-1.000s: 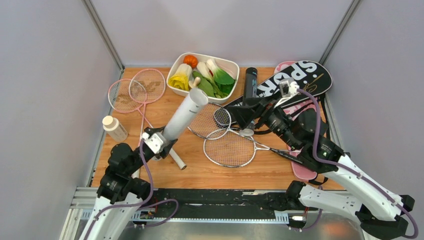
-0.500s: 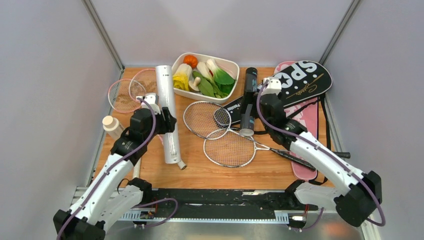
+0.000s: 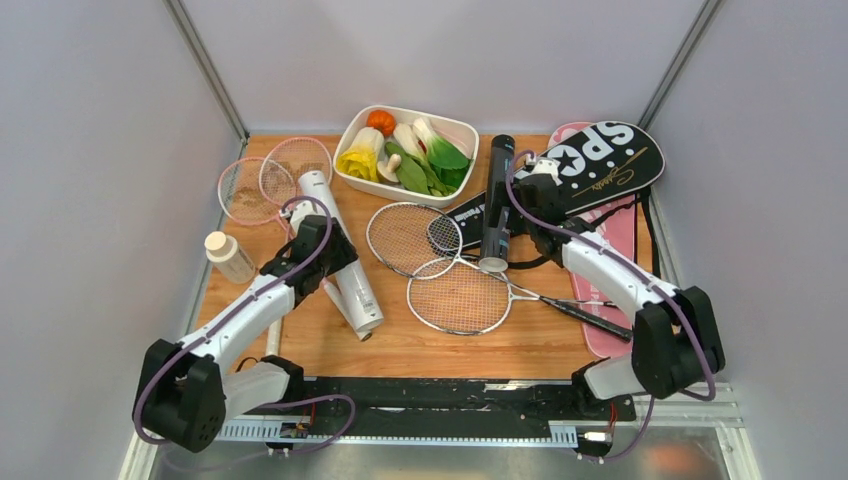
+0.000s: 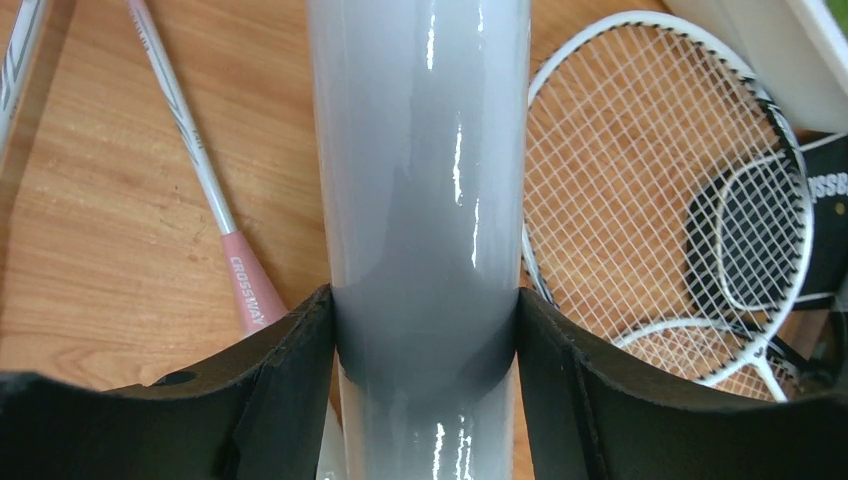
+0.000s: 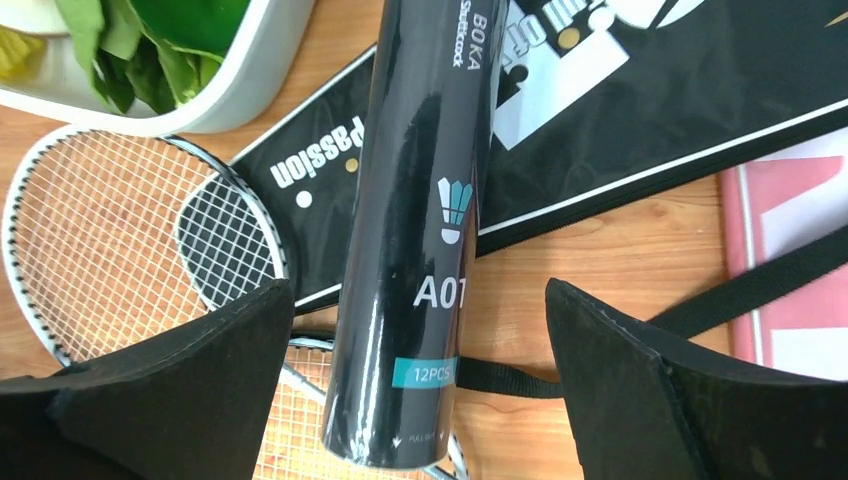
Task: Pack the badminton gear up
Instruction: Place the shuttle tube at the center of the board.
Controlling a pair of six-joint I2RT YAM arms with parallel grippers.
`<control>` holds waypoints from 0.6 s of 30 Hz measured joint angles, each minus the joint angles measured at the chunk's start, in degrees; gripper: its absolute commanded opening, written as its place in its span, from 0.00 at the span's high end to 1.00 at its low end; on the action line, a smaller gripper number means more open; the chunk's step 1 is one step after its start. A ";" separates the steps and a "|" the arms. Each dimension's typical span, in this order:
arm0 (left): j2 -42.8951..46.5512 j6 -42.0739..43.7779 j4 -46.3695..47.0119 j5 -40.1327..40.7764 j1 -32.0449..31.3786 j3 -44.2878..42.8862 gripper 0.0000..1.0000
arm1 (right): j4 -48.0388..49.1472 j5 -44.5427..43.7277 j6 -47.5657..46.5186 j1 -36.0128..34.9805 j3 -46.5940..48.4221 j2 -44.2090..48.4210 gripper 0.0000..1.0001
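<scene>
My left gripper [image 3: 322,243] is shut on the white tube [image 3: 343,268], which lies slanted over the table's left half. In the left wrist view the jaws [image 4: 425,315] press both sides of the white tube [image 4: 420,150]. My right gripper [image 3: 507,205] is open around the black tube [image 3: 497,190], which lies on the black "SPORT" cover [image 3: 600,160]. In the right wrist view the black tube [image 5: 420,220] sits between the spread fingers [image 5: 418,300], nearer the left one, touching neither. Silver racquets [image 3: 455,290] lie mid-table and pink racquets [image 3: 270,180] at the back left. No shuttlecock is in view.
A white tray of toy vegetables [image 3: 352,180] stands at the back centre. A small clear bottle with a cream cap [image 3: 229,257] stands at the left edge. The pink cover [image 3: 618,235] lies at the right with black straps over it. Grey walls close three sides.
My left arm has swung the white tube down from a raised tilt to lie low over the table. My right gripper has come down to straddle the black tube.
</scene>
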State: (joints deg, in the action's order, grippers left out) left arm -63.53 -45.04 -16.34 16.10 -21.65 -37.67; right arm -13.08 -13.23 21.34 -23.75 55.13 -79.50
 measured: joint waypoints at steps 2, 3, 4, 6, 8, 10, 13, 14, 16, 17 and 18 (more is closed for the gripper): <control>-1.01 -1.53 1.05 0.70 0.02 1.20 0.62 | 0.59 1.77 -0.04 0.94 0.02 -2.40 0.05; -1.64 -2.10 1.29 0.83 0.02 1.46 0.56 | 0.72 2.86 -0.11 1.46 0.09 -3.74 0.06; -2.40 -2.51 1.51 0.81 0.02 1.53 0.44 | 0.85 4.07 -0.22 1.97 0.17 -5.25 0.07; -3.74 -2.89 2.03 0.68 0.02 1.53 0.28 | 0.94 5.68 -0.39 2.71 0.39 -7.50 0.07; -4.39 -3.23 2.01 0.52 0.02 1.53 0.25 | 0.94 6.91 -0.59 3.30 0.55 -9.05 0.08; -4.37 -3.30 1.90 0.52 0.02 1.55 0.24 | 0.94 7.72 -0.79 3.76 0.57 -9.68 0.09; -3.37 -3.26 1.92 0.63 0.02 1.53 0.23 | 1.01 8.74 -1.20 4.42 1.29 -10.36 0.10; -2.62 -3.23 1.88 0.83 0.02 1.53 0.23 | 1.11 9.14 -1.40 4.57 1.70 -10.80 0.10; -0.96 -3.26 1.55 1.33 0.02 1.49 0.23 | 1.53 9.94 -1.73 4.85 2.64 -12.02 0.11; 0.13 -3.28 1.16 1.86 0.02 1.44 0.23 | 1.75 10.34 -1.86 5.03 3.17 -12.83 0.11; 1.11 -3.30 0.76 2.32 0.02 1.38 0.23 | 1.84 10.88 -1.99 5.16 3.56 -13.62 0.11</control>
State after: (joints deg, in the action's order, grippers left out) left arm -62.41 -48.34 -15.57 18.41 -21.63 -36.29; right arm -11.25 -2.35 19.35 -18.59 58.70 -93.12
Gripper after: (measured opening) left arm 0.769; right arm 0.894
